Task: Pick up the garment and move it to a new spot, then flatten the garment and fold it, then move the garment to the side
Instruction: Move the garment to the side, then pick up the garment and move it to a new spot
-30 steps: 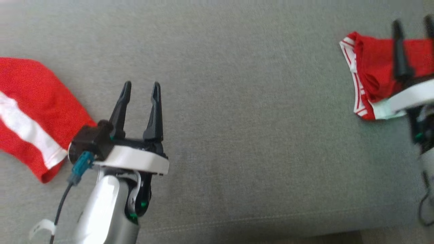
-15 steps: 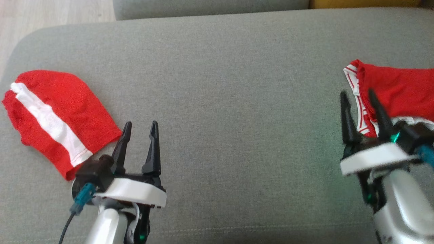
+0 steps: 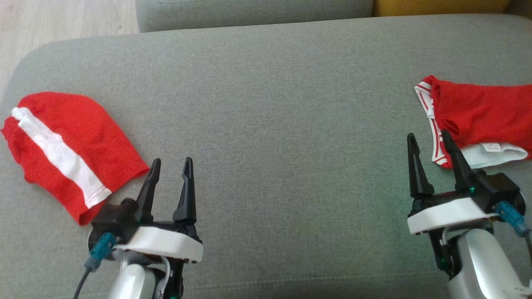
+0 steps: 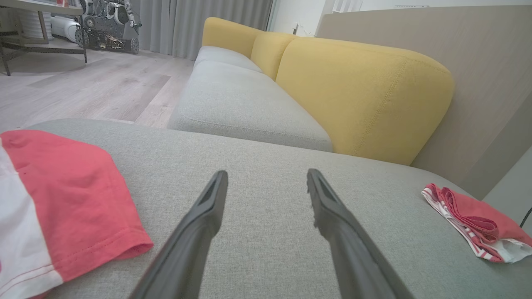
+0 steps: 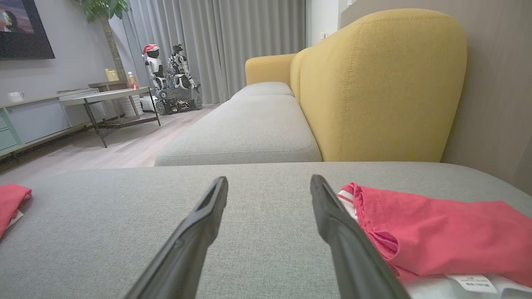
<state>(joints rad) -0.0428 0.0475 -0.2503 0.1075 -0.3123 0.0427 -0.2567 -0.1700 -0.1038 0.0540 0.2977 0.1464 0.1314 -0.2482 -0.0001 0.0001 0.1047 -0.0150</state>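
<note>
Left end effector [image 3: 172,160] and right end effector [image 3: 428,133] both hover wide open, empty, over a grey sofa cushion [image 3: 282,104]. A folded red garment [image 3: 478,112] lies crosswise at the cushion's right end, striped trim facing centre, just beside the right end effector; its white label [image 3: 492,146] is too small to read. A second red garment [image 3: 75,137], white band running diagonally, lies far left.

Left gripper [image 3: 172,159] and right gripper [image 3: 427,133] point forward (fingers [image 3: 187,187] spread wide apart).
</note>
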